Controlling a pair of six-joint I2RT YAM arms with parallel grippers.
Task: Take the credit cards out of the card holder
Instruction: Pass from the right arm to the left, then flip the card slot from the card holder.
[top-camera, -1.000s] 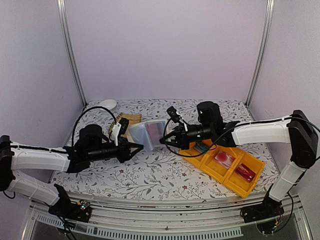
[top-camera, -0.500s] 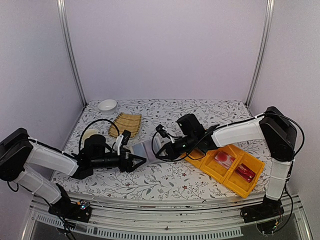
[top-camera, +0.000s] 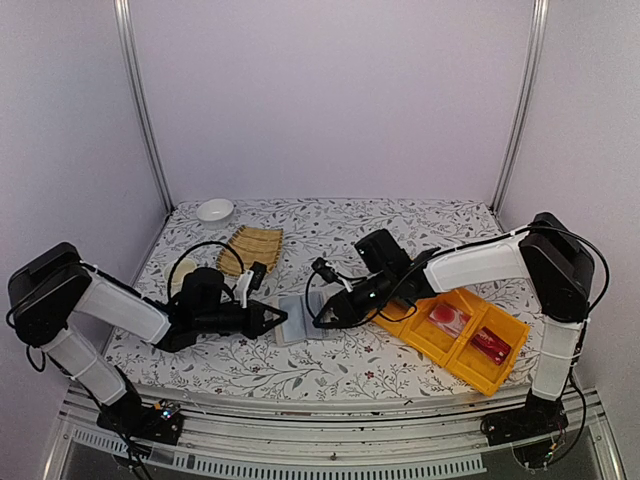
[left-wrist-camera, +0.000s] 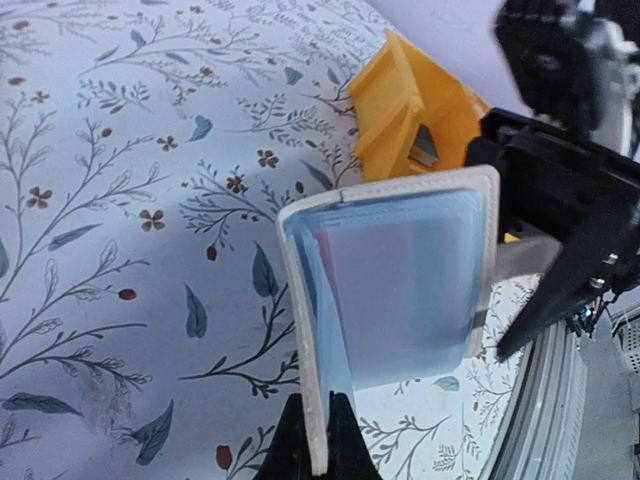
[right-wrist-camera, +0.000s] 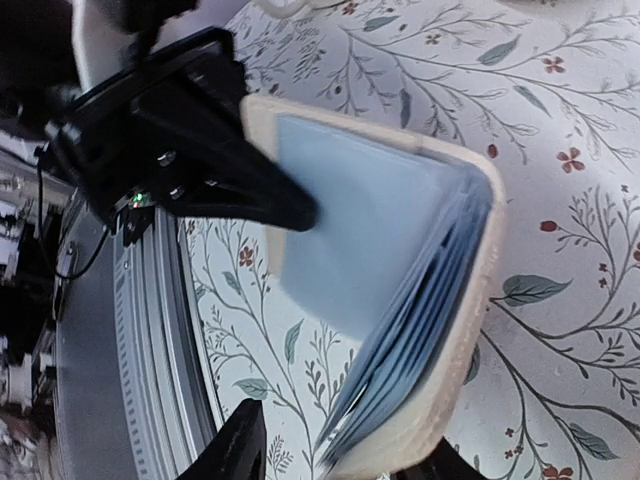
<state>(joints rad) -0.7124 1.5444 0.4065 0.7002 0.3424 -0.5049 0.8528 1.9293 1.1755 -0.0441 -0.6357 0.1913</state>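
Both arms stretched low, meeting near the table (top-camera: 300, 372) front edge, centre. Left gripper (top-camera: 281, 320) clamped on one flap of the open card holder (top-camera: 298, 320); right gripper (top-camera: 323, 312) jaws apart, straddling the other flap.

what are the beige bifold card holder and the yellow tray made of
Beige bifold card holder: likely leather or imitation, matte, with a thick rounded edge; its grey-blue pockets look like smooth plastic film. Yellow tray: probably rigid moulded plastic, uniform colour, thin walls.
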